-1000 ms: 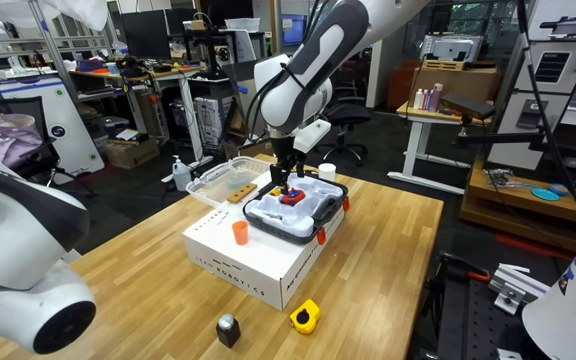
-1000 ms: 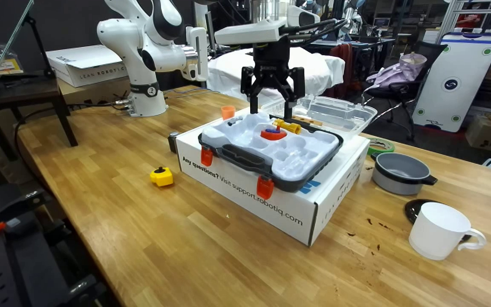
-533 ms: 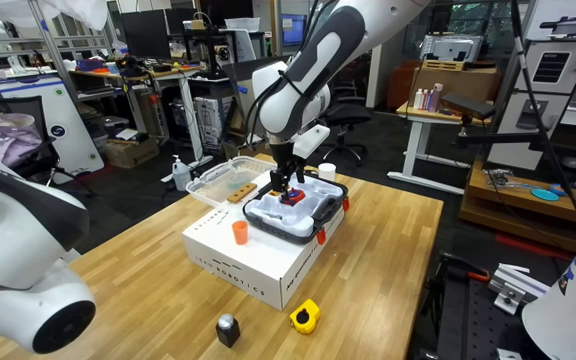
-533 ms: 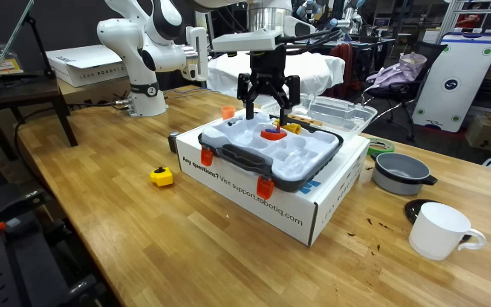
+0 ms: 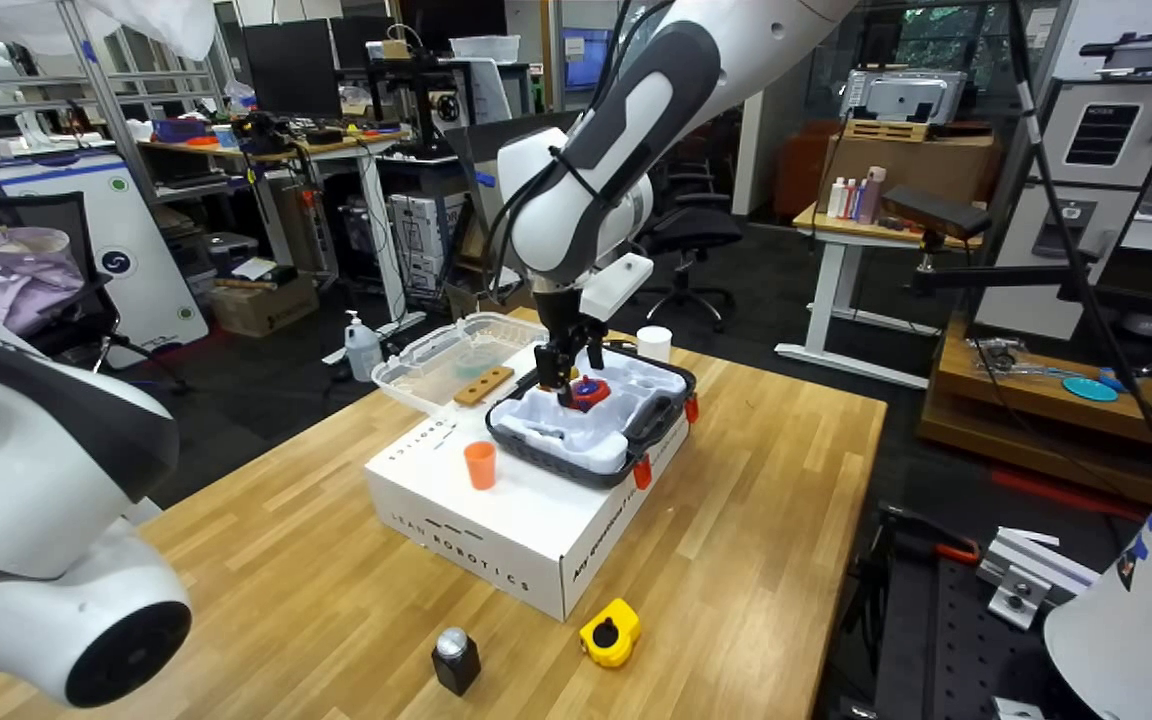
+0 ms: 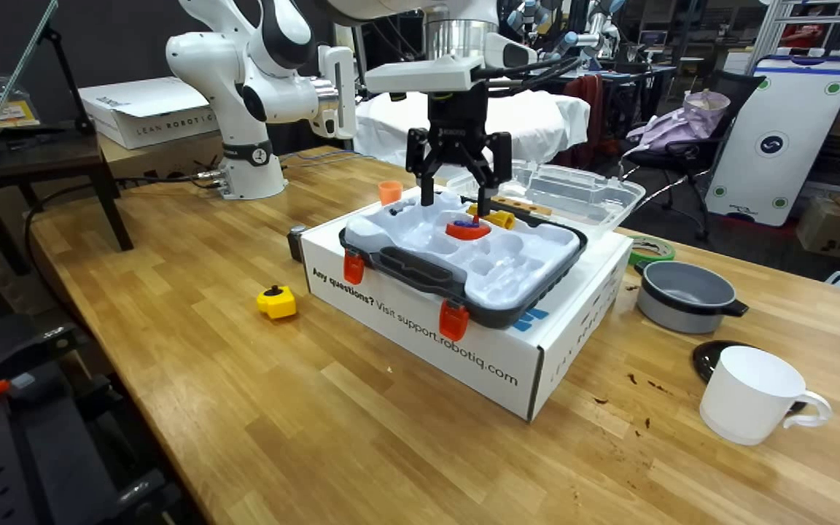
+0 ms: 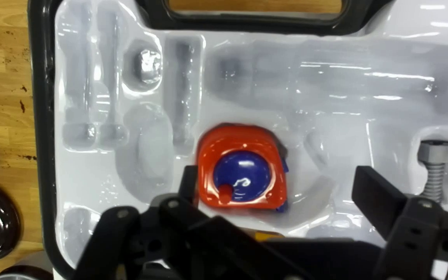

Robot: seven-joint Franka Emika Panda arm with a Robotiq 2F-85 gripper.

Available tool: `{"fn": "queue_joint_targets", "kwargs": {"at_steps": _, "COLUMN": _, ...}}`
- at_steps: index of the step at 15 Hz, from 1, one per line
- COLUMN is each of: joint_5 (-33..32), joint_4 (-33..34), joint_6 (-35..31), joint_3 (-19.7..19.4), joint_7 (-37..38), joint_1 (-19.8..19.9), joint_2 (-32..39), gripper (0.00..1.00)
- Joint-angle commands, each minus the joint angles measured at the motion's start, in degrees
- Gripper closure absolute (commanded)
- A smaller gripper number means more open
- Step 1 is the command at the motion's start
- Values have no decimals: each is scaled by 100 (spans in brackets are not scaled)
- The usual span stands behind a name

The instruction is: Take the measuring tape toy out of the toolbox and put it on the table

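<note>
The red measuring tape toy with a blue dial (image 7: 241, 167) sits in the pale moulded tray of the black toolbox (image 7: 39, 136). The toy also shows in both exterior views (image 5: 592, 394) (image 6: 468, 230). The open toolbox has orange latches (image 6: 453, 321) and lies on a white cardboard box (image 6: 420, 343). My gripper (image 7: 277, 186) is open over the tray, its fingers wide apart. In the wrist view one finger appears close beside the toy's left edge; the other stands well to its right. I cannot tell whether it touches. The gripper shows in both exterior views (image 5: 578, 375) (image 6: 456, 195).
A yellow tape-measure-shaped toy (image 5: 610, 633) and a dark salt-shaker-like item (image 5: 456, 660) stand on the wooden table. An orange cup (image 5: 480, 465) is on the cardboard box. A yellow toy piece (image 6: 493, 216) and a grey bolt (image 7: 436, 167) are in the tray. A pot (image 6: 688, 295) and mug (image 6: 759, 394) stand nearby.
My gripper has come down toward the tray and shifted slightly left in both exterior views, mostly in the earlier half second. The fingers stay open. The toy has not moved.
</note>
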State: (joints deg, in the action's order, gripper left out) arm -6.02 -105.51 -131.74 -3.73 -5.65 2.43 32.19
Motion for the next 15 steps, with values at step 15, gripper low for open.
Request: {"fn": "queue_joint_targets", "kwargs": {"at_steps": 15, "joint_5": 25, "joint_4": 536, "joint_6": 407, "joint_3": 4, "joint_7": -23, "joint_1": 133, "joint_2": 342, "gripper": 0}}
